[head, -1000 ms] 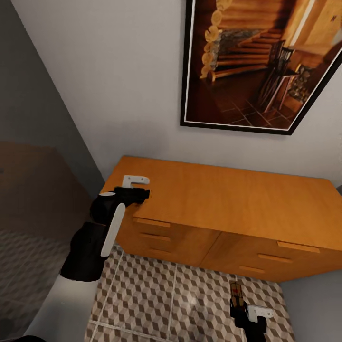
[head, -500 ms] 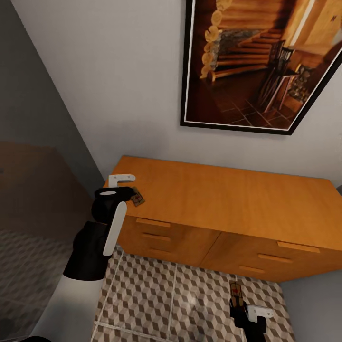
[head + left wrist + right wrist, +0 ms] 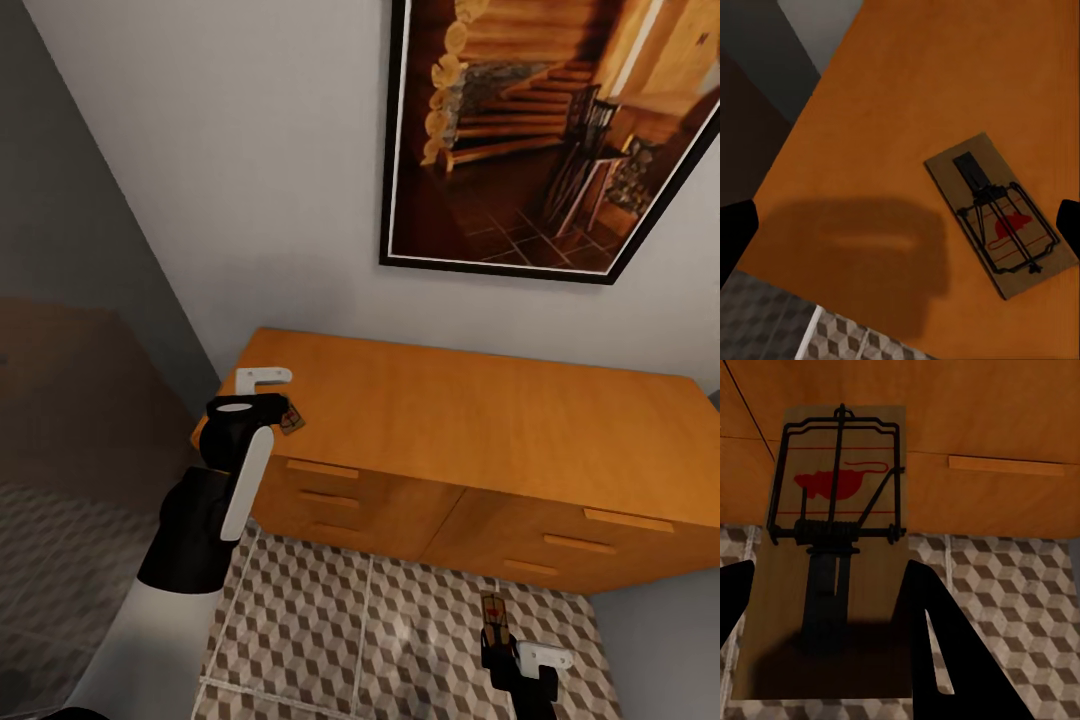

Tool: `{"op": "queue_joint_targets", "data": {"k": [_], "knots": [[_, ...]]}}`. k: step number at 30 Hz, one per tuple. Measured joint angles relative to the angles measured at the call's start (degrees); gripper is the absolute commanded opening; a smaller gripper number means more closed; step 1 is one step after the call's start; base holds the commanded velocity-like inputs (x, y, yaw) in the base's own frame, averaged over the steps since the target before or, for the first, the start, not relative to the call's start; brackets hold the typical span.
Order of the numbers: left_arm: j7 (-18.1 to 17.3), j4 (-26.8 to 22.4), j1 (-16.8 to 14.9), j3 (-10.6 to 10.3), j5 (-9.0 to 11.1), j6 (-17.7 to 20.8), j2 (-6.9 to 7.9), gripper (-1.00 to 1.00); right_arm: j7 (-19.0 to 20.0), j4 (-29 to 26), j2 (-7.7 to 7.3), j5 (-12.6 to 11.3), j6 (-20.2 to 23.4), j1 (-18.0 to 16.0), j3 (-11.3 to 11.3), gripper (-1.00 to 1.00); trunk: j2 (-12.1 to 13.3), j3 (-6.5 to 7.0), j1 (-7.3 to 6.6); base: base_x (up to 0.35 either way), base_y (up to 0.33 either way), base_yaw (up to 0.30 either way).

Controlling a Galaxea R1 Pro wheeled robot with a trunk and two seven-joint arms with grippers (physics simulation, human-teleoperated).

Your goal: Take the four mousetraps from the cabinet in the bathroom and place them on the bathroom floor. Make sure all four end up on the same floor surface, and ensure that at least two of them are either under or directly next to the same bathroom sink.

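A mousetrap (image 3: 291,420) lies flat on the orange-brown cabinet (image 3: 480,420) top, near its front left corner. My left gripper (image 3: 276,407) hovers just above and left of it. In the left wrist view this gripper (image 3: 900,225) is open, its fingers far apart, with the mousetrap (image 3: 1001,217) on the cabinet top (image 3: 907,90) close to one finger. My right gripper (image 3: 495,642) hangs low over the cube-patterned bathroom floor (image 3: 330,620) in front of the drawers, shut on another mousetrap (image 3: 493,612). The right wrist view has that mousetrap (image 3: 832,547) clamped between the dark fingers (image 3: 934,637).
A large framed picture (image 3: 540,130) hangs on the white wall above the cabinet. A grey wall and a dark panel (image 3: 60,420) close off the left side. Drawer handles (image 3: 1005,465) face the tiled floor (image 3: 1005,577). A grey wall (image 3: 665,640) stands at the lower right.
My left gripper drew back to the left from over the cabinet's corner, uncovering a mousetrap lying on the top. The right gripper with its mousetrap shifted only slightly.
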Motion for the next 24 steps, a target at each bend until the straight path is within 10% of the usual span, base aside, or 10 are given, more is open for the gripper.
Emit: {"op": "queue_joint_targets", "data": {"k": [16,24], "knots": [[0.02,0.07,0.00,-0.65,0.89,-0.15,-0.20,1.00,-0.01,0.01,0.01,0.00,0.00,0.00,0.00,-1.00,0.00,0.00,0.00,0.000,0.000,0.000],[0.08,0.22,0.00,-2.64,9.40,-3.48,-0.15,1.00,0.00,0.00,0.01,0.00,0.00,0.00,0.00,-1.00,0.00,0.00,0.00,0.000,0.000,0.000]]}}
